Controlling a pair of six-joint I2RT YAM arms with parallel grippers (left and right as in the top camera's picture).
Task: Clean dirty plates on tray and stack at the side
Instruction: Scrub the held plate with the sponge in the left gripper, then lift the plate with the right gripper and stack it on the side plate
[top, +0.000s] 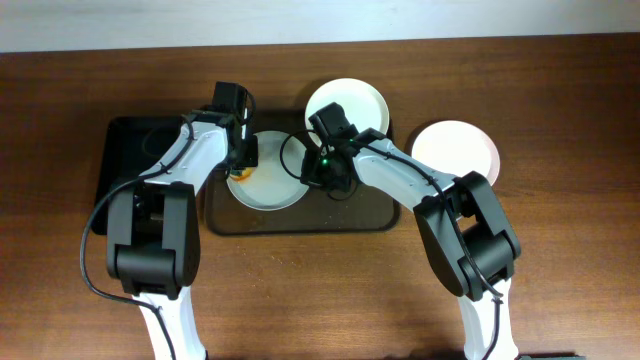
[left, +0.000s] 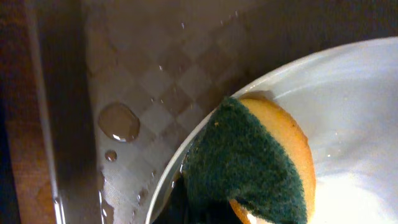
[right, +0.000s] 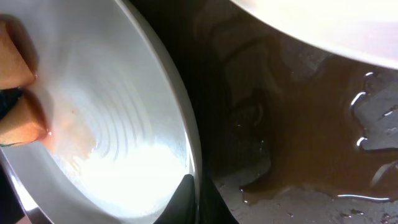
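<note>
Overhead, my left claw (top: 243, 155) sits at the left rim of the centre plate (top: 270, 188), which lies on the brown tray (top: 300, 222). It is clamped on a sponge (top: 238, 176), and the sponge touches the plate just inside that rim. My right claw (top: 322, 168) is at the opposite, right rim of the same plate, closed on its edge. The far plate (top: 347, 103) lies at the tray's far edge, just beyond my right claw. The side plate (top: 455, 150) rests off the tray on the wooden surface (top: 320, 300), to the right. A smaller black tray (top: 125, 150) lies to the left of the brown one, under my left arm.

From my left wrist, the sponge is folded, with its green scouring face towards the camera and its yellow body behind, pressed against the plate's inner slope. Beside the plate the tray floor is wet, with a round water drop (left: 118, 121) and smaller beads.

From my right wrist, two dark fingers pinch the plate's rim at the bottom of the frame. The plate's well is wet and shows a faint orange tint near the sponge. Water pools on the tray floor on the right.
</note>
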